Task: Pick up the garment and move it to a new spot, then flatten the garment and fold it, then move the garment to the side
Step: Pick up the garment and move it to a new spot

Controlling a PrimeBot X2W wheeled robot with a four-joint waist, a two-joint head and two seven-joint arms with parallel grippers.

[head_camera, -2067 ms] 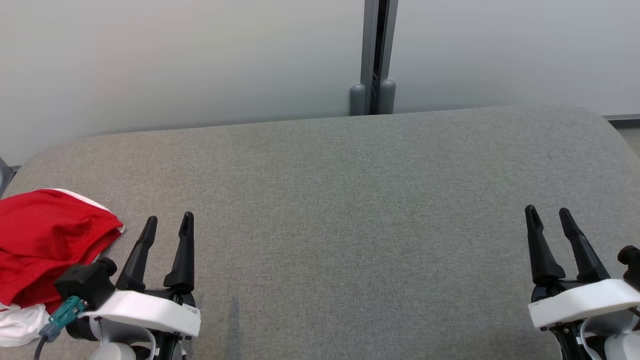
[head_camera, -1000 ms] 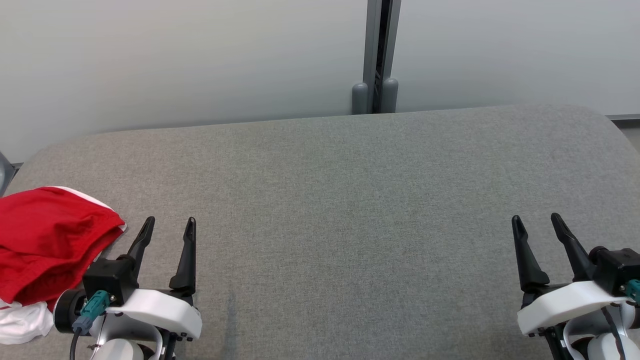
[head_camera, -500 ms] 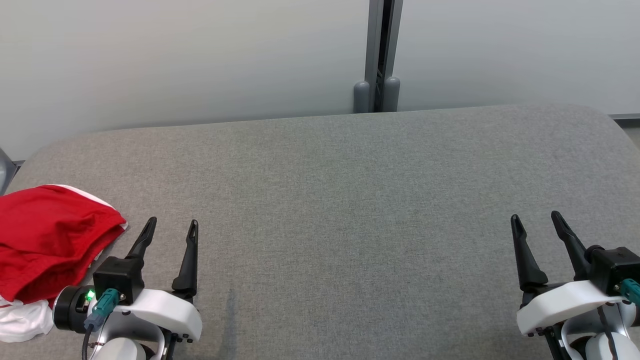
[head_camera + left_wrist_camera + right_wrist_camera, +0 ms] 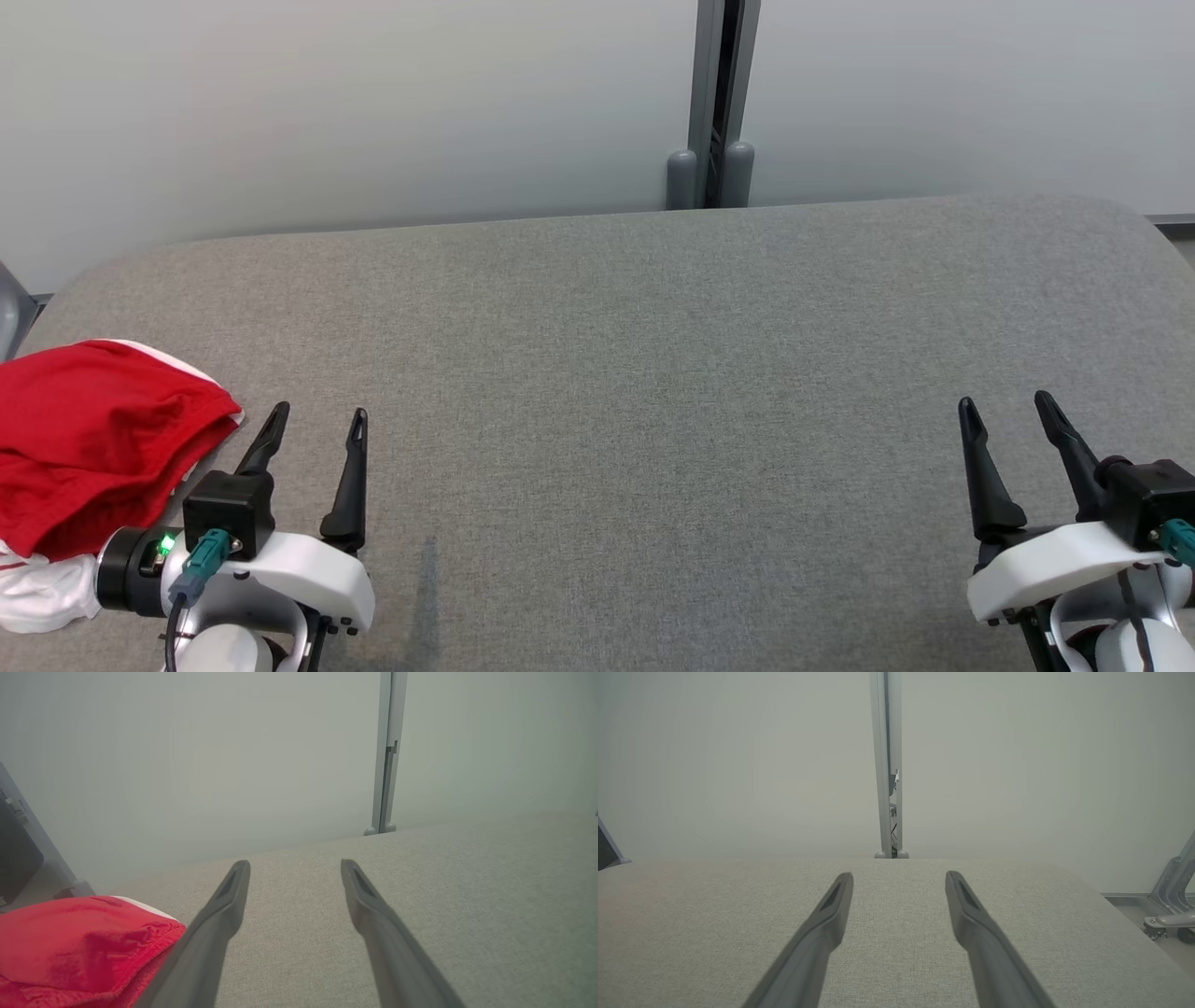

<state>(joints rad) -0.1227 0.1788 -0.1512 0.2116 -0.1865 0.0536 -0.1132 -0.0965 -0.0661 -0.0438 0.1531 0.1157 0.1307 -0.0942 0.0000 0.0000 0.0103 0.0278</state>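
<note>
Plainly, the main risk is a shallow pinch: the red garment lies bunched at the left edge of the grey surface, so a grab might catch one loose layer and drag the rest off the edge. It sits just left of the left fingers, untouched. These and the right fingers, well apart from it, stand spread wide and empty.

Grey fabric table, pale wall panels, grey post

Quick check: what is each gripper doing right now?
Left gripper: open, empty, beside the red garment.
Right gripper: open, empty, over the grey surface.
</note>
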